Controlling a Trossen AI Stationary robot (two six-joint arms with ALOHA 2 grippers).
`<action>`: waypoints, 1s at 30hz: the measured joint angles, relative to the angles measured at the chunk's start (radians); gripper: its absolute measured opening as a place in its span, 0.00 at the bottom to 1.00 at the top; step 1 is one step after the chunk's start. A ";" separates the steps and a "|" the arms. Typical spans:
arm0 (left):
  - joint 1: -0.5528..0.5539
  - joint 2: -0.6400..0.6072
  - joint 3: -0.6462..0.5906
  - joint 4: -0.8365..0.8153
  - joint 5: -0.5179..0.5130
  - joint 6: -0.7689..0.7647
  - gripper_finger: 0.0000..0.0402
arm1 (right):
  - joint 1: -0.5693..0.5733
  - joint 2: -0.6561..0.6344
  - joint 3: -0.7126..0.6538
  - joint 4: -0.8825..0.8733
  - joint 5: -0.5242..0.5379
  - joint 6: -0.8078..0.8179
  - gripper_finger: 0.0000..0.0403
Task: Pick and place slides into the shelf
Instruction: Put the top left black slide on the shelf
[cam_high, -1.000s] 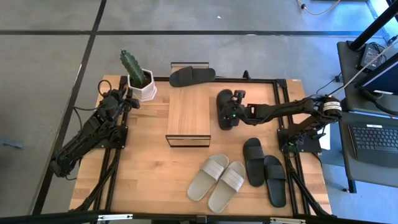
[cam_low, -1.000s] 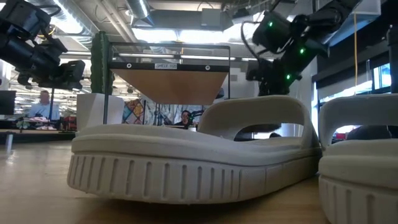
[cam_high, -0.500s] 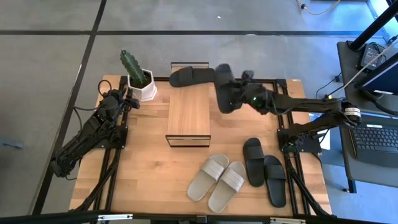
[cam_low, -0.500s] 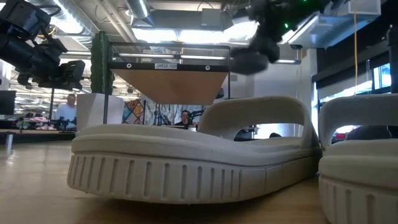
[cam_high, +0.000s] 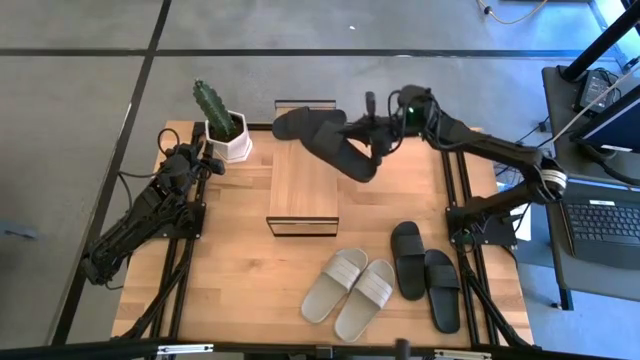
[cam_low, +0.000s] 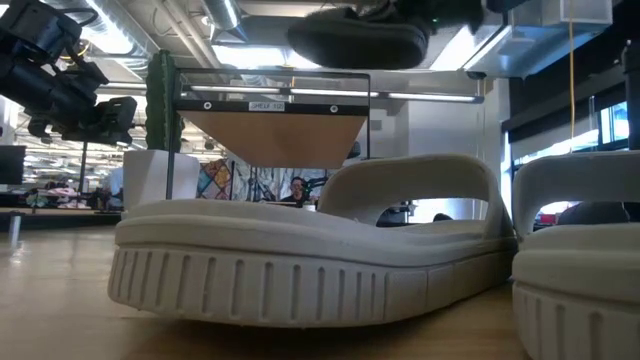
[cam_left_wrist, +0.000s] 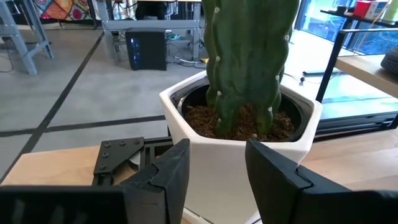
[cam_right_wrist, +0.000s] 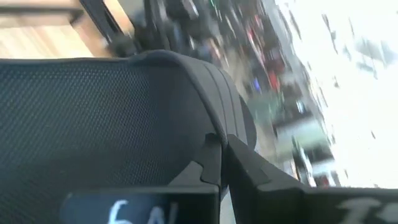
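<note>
My right gripper (cam_high: 380, 138) is shut on a black slide (cam_high: 345, 155), held in the air over the far right corner of the shelf (cam_high: 303, 185). In the low view this slide (cam_low: 355, 40) hangs well above the shelf's top (cam_low: 270, 100). A second black slide (cam_high: 308, 122) lies on the shelf, at its far end. A beige pair (cam_high: 350, 288) and a black pair (cam_high: 425, 270) lie sole-down near the front. My left gripper (cam_left_wrist: 217, 174) waits open in front of the cactus pot (cam_left_wrist: 242, 130). My right gripper pinches a thin curved edge of the black slide (cam_right_wrist: 214, 134) between its two shut fingers (cam_right_wrist: 208, 165); it looks like the strap's edge, with meshed lining beside it. The fingers come nearly level from the table's right. The slide is lifted clear and tilted.
The white cactus pot (cam_high: 225, 135) stands at the far left beside the shelf. Dark frame rails (cam_high: 450, 190) run along the table's sides. Bare wood (cam_high: 240, 280) lies in front of the shelf on the left.
My right gripper has risen from the table right of the shelf and swung toward the far edge and the shelf. It has turned from pointing down to nearly level. The black slide went with it, lifted clear of the table and turned about.
</note>
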 joint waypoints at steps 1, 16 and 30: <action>0.000 0.000 0.000 0.000 0.000 0.000 0.37 | -0.005 0.027 0.029 -0.002 -0.044 -0.017 0.03; 0.000 0.000 0.000 0.000 0.000 0.000 0.37 | -0.011 0.476 0.512 -0.334 -0.149 -0.191 0.03; 0.000 0.000 0.000 0.000 0.000 0.000 0.37 | -0.011 0.595 0.583 -0.442 -0.238 -0.257 0.03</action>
